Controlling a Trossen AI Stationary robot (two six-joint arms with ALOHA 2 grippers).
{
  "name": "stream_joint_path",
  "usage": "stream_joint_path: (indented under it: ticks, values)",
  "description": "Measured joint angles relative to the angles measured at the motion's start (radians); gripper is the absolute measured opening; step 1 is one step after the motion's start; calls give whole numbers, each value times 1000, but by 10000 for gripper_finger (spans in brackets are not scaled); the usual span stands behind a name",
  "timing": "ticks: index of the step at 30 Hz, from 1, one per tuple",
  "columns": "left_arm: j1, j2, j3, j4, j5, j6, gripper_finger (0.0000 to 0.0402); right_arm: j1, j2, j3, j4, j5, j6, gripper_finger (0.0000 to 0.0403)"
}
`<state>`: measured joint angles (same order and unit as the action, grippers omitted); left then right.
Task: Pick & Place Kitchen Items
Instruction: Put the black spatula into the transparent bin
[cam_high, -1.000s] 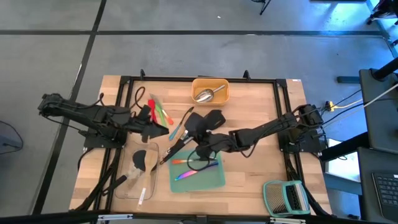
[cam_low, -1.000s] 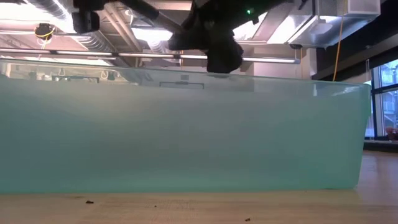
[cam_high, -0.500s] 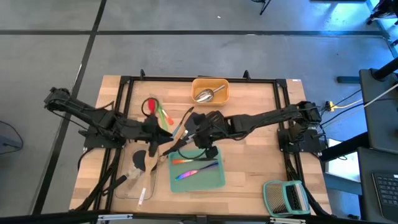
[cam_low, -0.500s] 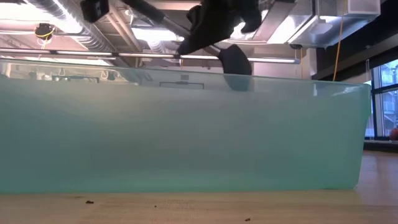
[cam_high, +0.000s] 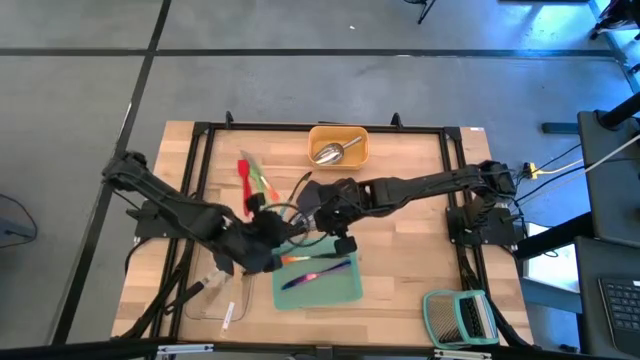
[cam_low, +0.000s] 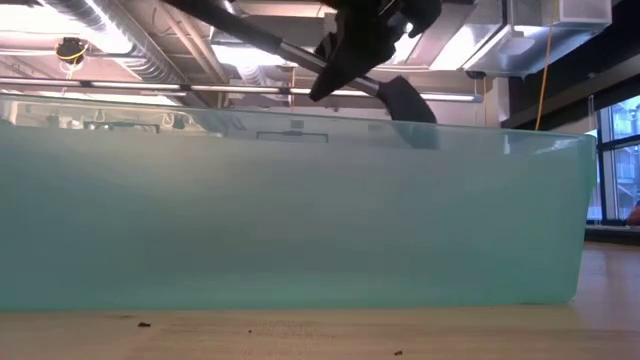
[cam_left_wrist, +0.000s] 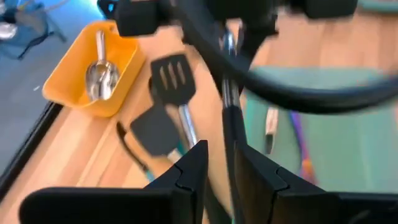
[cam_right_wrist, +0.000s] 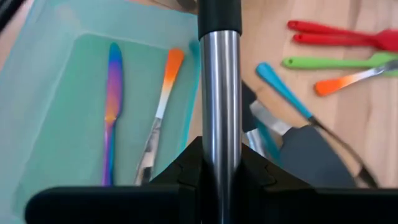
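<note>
Seen from above, a wooden desk (cam_high: 400, 270) holds 2 dark robot arms meeting near its middle, beside a teal tray (cam_high: 345, 285). The right gripper (cam_high: 338, 205) has its fingers closed tight on the steel-and-black handle of a black spatula (cam_low: 400, 98), carried in the air above the tray's rim; its own wrist camera shows the handle (cam_right_wrist: 219, 93) clamped between the fingers. The left gripper (cam_high: 262, 238) is in the air above the tray's far left corner, its fingers (cam_left_wrist: 193, 171) narrowed to a slim gap around a thin dark handle (cam_left_wrist: 231, 140), though whether they have gripped it cannot be told. In the tray lie 2 pieces of iridescent cutlery (cam_right_wrist: 113, 106), 1 purple-blue and 1 orange-tipped. On the desk nearby lie a slotted turner (cam_left_wrist: 171, 74), a red-handled tool (cam_high: 243, 170), a green-handled tool (cam_right_wrist: 323, 62) and a blue-handled tool (cam_right_wrist: 283, 90); a steel scoop (cam_high: 335, 152) rests in the yellow tray (cam_high: 338, 130). The main risk seems to be crowding: the 2 grippers work close together, so the carried spatula could strike the left arm, or the left fingers could snag neighbouring handles.
</note>
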<state>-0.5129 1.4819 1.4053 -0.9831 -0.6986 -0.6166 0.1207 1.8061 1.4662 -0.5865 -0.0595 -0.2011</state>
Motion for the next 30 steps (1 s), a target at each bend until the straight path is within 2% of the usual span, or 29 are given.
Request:
stream_joint_path:
  ticks: [6, 10, 16, 24, 30]
  values:
    - [-29, 125, 120, -262, -80, -52, 61, -59, 0, 0, -35, -112, 31, 51]
    - [-48, 189, 130, -295, -181, 16, 54, -102, 0, 0, -25, -152, 44, 51]
    - [-65, 270, 129, -306, -352, 124, 48, -146, 0, 0, -19, -151, 67, 51]
    - [-47, 280, 129, -310, -349, 340, 56, -149, 0, -9, -17, -152, 70, 51]
    - [-28, 281, 129, -309, -279, 382, 116, -149, 0, -10, -18, -152, 70, 51]
